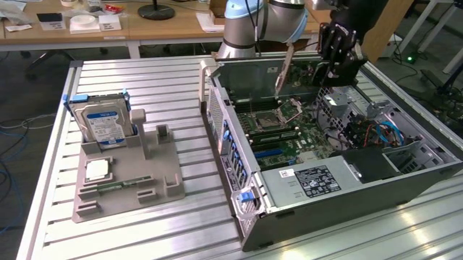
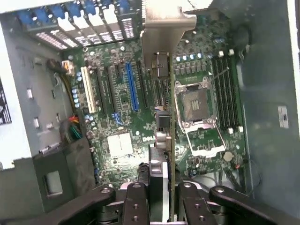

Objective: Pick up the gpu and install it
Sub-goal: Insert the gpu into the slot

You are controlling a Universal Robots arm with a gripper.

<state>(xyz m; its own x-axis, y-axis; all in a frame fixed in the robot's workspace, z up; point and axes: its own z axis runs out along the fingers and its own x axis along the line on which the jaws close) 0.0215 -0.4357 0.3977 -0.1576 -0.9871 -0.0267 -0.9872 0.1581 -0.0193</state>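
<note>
A slatted metal table (image 1: 145, 81) filled most of the exterior view. Wooden desks (image 1: 159, 27) with small boxes and a black round base (image 1: 156, 11) ran along the upper edge of the frame. Loose cables (image 1: 11, 130) lay on the floor at the left edge.

At the left of the frame a grey holder (image 1: 162, 184) sat on the table. A hard drive (image 1: 105, 123) stood upright in its back slot, a square chip (image 1: 97, 169) lay flat in front of that, and a narrow memory stick (image 1: 119, 185) lay just beside the chip.

At centre and right an open case (image 1: 326, 216) lay on its side. Inside were a green board (image 1: 285, 138) with its bare socket (image 1: 278, 116) and, at the lower end, a power supply (image 1: 315, 181) with a black label. Blue and orange wires (image 1: 380, 132) showed at the right.

The arm (image 1: 253, 27) came in from the top of the frame. Its gripper (image 1: 339, 73) was clenched on the gpu (image 1: 302, 76), which hung above the far end of the case, apart from the board, with its bracket (image 1: 284, 70) toward the exterior view's left.

In the wrist view the gripper (image 2: 161, 204) grasped the gpu (image 2: 162, 126) edge-on between its fingers (image 2: 136, 204). The bracket (image 2: 164, 28) was at the card's far end. On the board (image 2: 117, 145) below, the card lay between a blue slot (image 2: 132, 86) and the socket (image 2: 194, 103).
</note>
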